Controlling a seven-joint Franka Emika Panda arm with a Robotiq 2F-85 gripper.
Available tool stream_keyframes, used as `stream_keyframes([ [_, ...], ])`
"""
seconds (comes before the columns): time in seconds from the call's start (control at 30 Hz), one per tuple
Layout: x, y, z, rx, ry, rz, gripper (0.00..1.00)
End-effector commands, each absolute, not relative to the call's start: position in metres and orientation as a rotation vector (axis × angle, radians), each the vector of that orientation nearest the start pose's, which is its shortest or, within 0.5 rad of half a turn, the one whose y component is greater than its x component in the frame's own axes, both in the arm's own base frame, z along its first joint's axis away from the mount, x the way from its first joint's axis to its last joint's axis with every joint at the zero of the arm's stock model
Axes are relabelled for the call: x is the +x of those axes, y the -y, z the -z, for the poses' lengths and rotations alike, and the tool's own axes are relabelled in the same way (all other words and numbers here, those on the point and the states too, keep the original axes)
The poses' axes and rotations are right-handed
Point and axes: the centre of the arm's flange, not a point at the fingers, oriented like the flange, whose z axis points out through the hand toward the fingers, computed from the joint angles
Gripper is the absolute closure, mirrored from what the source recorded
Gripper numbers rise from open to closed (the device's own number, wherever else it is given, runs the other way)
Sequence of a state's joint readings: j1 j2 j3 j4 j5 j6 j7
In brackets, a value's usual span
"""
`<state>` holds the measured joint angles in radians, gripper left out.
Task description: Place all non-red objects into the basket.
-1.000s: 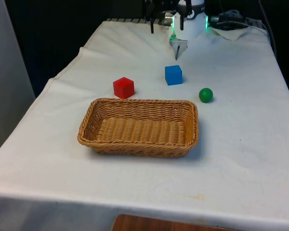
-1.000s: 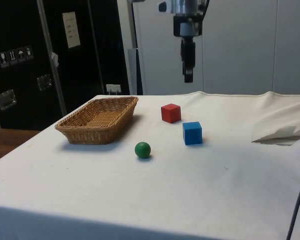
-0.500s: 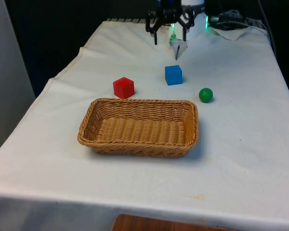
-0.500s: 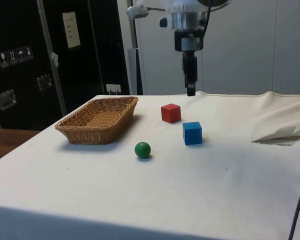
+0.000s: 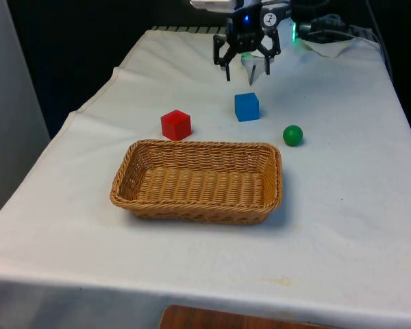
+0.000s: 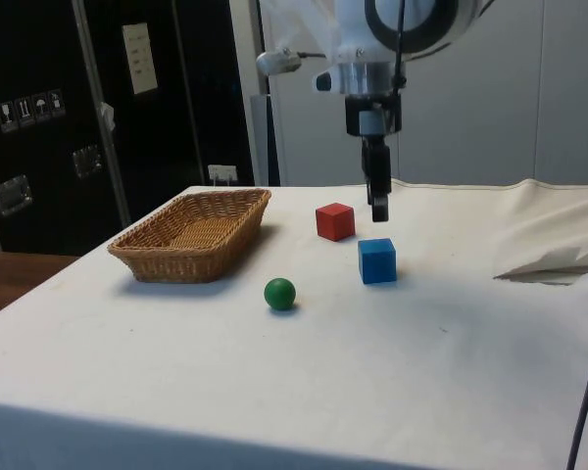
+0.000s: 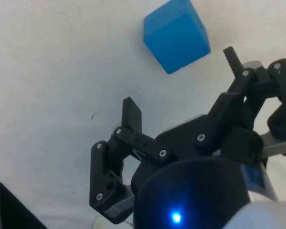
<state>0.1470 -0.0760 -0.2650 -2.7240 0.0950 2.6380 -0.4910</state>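
Observation:
A blue cube (image 5: 246,107) (image 6: 377,260) (image 7: 177,36) sits on the white cloth beyond the wicker basket (image 5: 198,181) (image 6: 195,234). My gripper (image 5: 246,74) (image 6: 379,211) (image 7: 181,81) hangs open a short way above the cloth, right above the blue cube, with nothing between its fingers. A green ball (image 5: 292,135) (image 6: 280,293) lies toward the front view's right of the basket's far corner. A red cube (image 5: 176,125) (image 6: 334,221) stands by the basket's far rim, toward the front view's left of the blue cube.
The cloth is rumpled into a raised fold (image 6: 554,259) near the robot's end of the table. Dark cabinets (image 6: 78,117) stand behind the basket in the side view.
The gripper has come down and moved toward the blue cube, from high above the table to a short way above the cube. The cubes, ball and basket have not moved.

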Motion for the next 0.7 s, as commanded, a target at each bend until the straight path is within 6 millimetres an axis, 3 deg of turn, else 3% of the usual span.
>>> stream_keyframes([
  [0.0,0.396,0.044,-0.245,-3.034,0.445,0.029,0.00],
  [0.3,0.396,0.037,-0.230,-3.026,0.442,0.010,0.00],
  [0.67,0.395,0.035,-0.226,-3.040,0.454,0.034,0.00],
])
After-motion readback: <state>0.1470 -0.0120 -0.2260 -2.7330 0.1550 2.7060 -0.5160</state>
